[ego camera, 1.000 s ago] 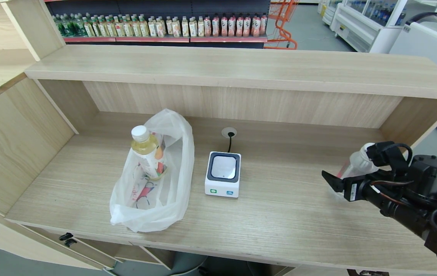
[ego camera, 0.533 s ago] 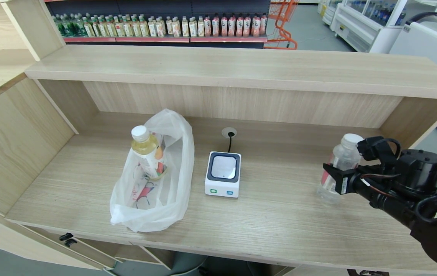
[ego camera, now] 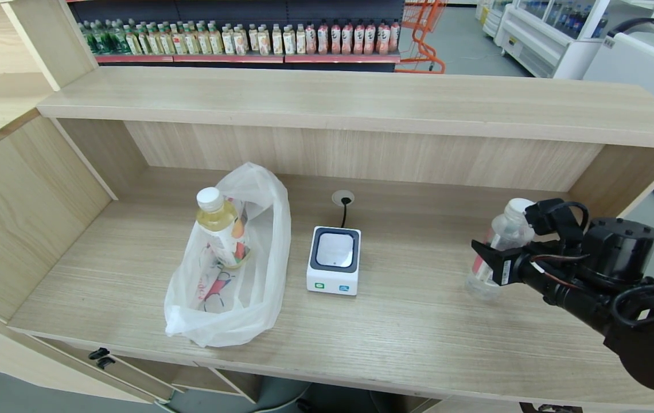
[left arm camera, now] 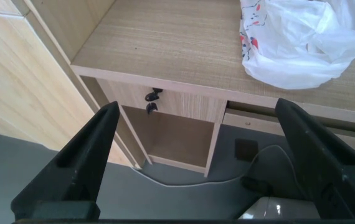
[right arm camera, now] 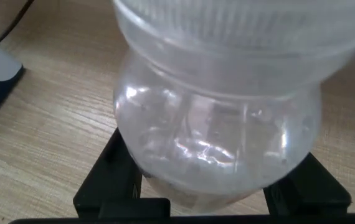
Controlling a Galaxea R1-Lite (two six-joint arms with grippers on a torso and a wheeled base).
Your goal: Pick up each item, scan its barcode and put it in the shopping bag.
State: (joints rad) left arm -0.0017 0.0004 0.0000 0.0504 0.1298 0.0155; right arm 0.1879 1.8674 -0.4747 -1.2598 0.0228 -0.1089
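Note:
My right gripper (ego camera: 512, 241) is shut on a clear water bottle (ego camera: 481, 279) with a white cap and red label, held slightly tilted over the right part of the counter. In the right wrist view the bottle (right arm camera: 218, 124) sits between the gripper's (right arm camera: 215, 190) dark fingers. The white scanner (ego camera: 334, 258) stands at mid-counter, left of the bottle. A white shopping bag (ego camera: 249, 275) lies open left of the scanner, with a yellow tea bottle (ego camera: 221, 229) standing in it. My left gripper (left arm camera: 196, 155) hangs open beyond the counter's front edge, near the bag (left arm camera: 302, 50).
The wooden counter (ego camera: 407, 321) has a back wall and a raised shelf (ego camera: 361, 97) above it. A cable runs from the scanner to a grommet (ego camera: 342, 198). Bare counter lies between scanner and bottle. A drawer with keys (left arm camera: 152, 102) sits under the front edge.
My right arm has carried the water bottle leftward toward the scanner, and the bottle stands more upright than a second ago. Bag, tea bottle and scanner have not moved.

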